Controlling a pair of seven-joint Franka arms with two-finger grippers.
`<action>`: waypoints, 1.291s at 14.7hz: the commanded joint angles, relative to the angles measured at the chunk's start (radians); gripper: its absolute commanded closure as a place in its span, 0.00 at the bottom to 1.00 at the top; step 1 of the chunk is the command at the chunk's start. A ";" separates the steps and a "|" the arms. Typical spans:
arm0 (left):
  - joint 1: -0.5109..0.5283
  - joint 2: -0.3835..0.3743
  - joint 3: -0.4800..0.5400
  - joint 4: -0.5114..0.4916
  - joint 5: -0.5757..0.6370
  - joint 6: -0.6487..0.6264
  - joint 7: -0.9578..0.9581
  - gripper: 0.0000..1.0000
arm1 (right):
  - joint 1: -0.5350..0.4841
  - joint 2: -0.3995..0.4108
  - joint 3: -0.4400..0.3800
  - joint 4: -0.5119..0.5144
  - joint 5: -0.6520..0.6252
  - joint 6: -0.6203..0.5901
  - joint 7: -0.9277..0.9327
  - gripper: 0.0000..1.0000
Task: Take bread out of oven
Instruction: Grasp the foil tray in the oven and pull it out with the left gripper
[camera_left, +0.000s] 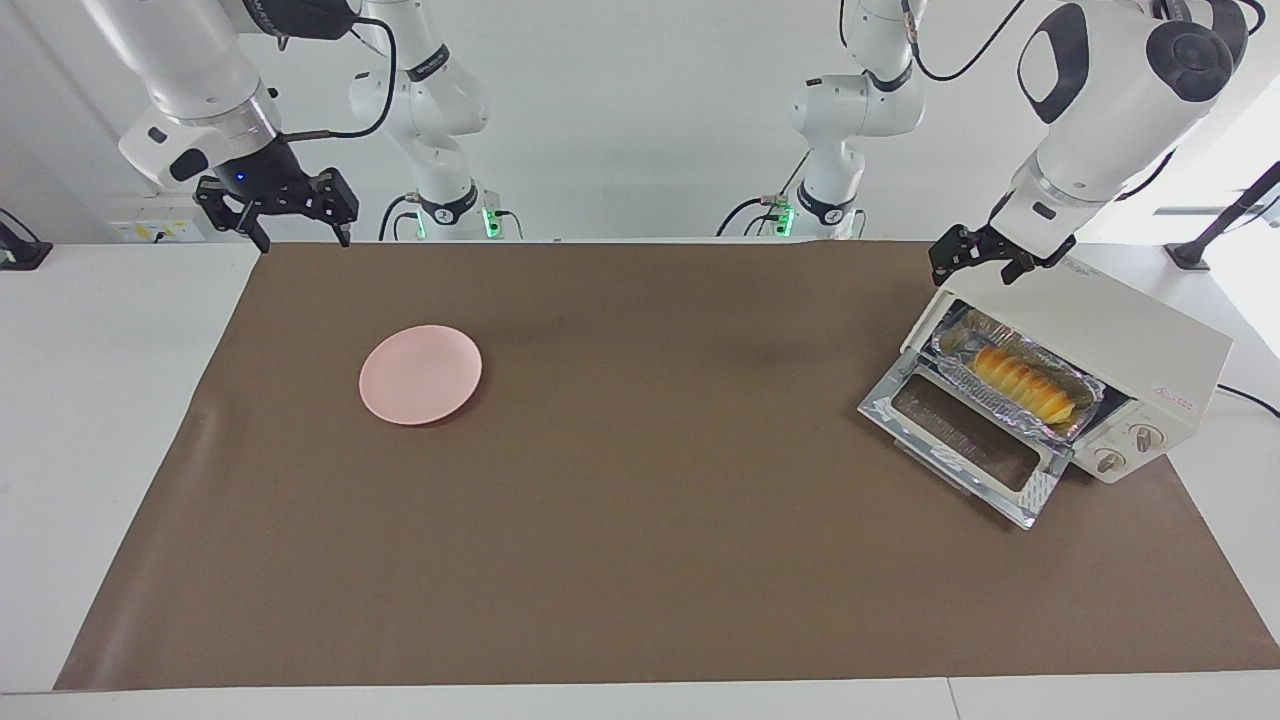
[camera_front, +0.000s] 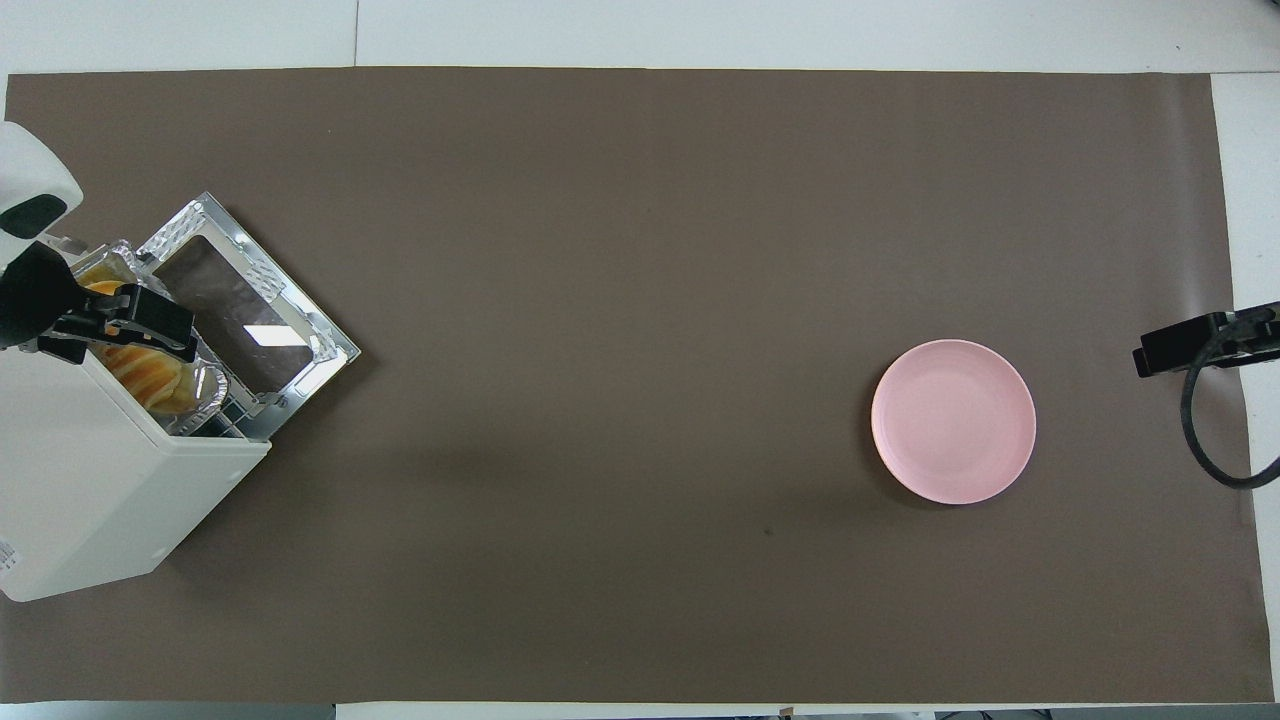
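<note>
The cream-white oven (camera_left: 1140, 335) stands at the left arm's end of the table, its glass door (camera_left: 960, 440) folded down open. The golden ridged bread (camera_left: 1020, 382) lies in a crinkled foil tray (camera_left: 1080, 418) on the rack inside. My left gripper (camera_left: 975, 272) hangs open over the oven's top front edge, just above the opening, holding nothing. In the overhead view the left gripper (camera_front: 140, 322) covers part of the bread (camera_front: 150, 372) at the oven's (camera_front: 90, 480) mouth. My right gripper (camera_left: 303, 238) waits open in the air over the table edge at the right arm's end.
A pink plate (camera_left: 420, 374) lies on the brown mat toward the right arm's end; it also shows in the overhead view (camera_front: 953, 420). The open door (camera_front: 245, 310) juts out from the oven over the mat. The right gripper (camera_front: 1160, 352) shows at the mat's edge.
</note>
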 joint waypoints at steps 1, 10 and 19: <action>0.010 0.008 -0.004 0.009 -0.017 0.011 -0.001 0.00 | -0.014 -0.019 0.009 -0.019 0.004 -0.005 -0.016 0.00; 0.003 0.116 0.005 0.088 -0.016 0.034 -0.074 0.00 | -0.014 -0.019 0.009 -0.019 0.004 -0.005 -0.016 0.00; 0.016 0.312 0.091 0.065 0.055 0.345 -0.586 0.00 | -0.014 -0.019 0.009 -0.019 0.004 -0.005 -0.014 0.00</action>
